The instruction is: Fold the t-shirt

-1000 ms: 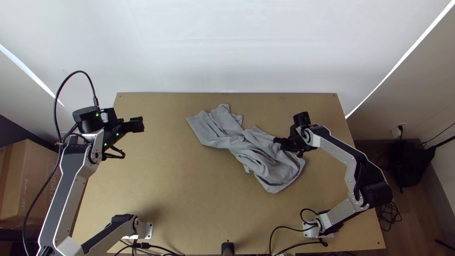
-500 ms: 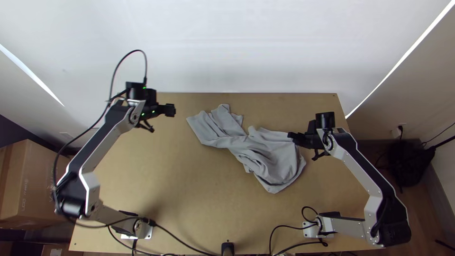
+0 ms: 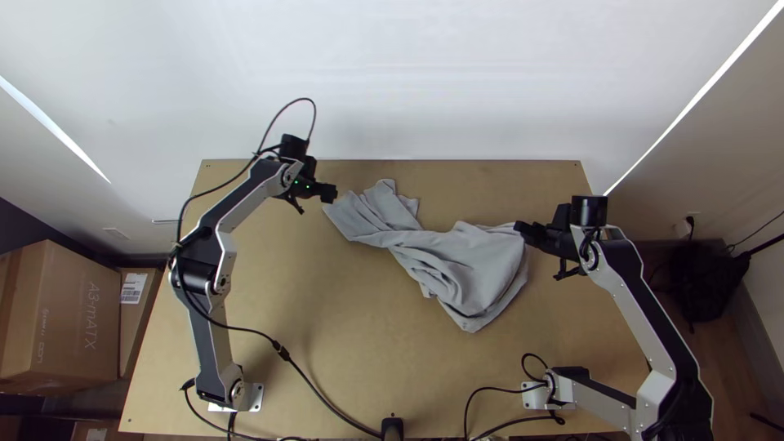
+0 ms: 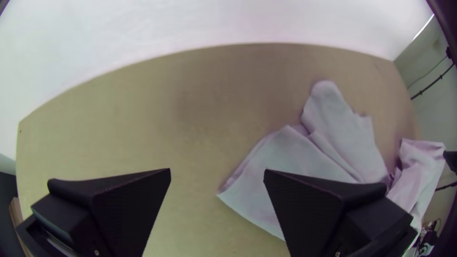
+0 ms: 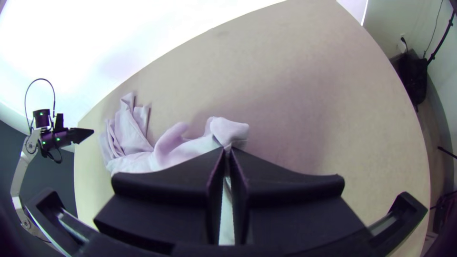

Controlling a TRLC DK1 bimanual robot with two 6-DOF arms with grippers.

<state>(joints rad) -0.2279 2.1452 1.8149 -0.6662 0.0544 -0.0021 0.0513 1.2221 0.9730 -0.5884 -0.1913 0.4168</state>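
Note:
The grey t-shirt (image 3: pixel 469 265) lies bunched and twisted across the middle and right of the table. In the top view my left gripper (image 3: pixel 333 194) is just beside the shirt's far left end. My left gripper (image 4: pixel 217 178) stands open in its wrist view, with the shirt's pale corner (image 4: pixel 257 195) near one finger. At the shirt's right side is my right gripper (image 3: pixel 519 228). In its own wrist view my right gripper (image 5: pixel 227 154) is shut on a pinched edge of the t-shirt (image 5: pixel 228 131), whose cloth rises to the fingers.
Wooden table (image 3: pixel 269 327) shows bare surface to the left and front of the shirt. Cardboard boxes (image 3: pixel 61 310) stand off the table's left side. A black cable (image 3: pixel 322 398) runs along the near left, and a black bag (image 3: pixel 702 273) sits on the floor at right.
My left gripper has swung rightward to the shirt's left end. My right gripper has moved up, lifting the shirt's edge with it.

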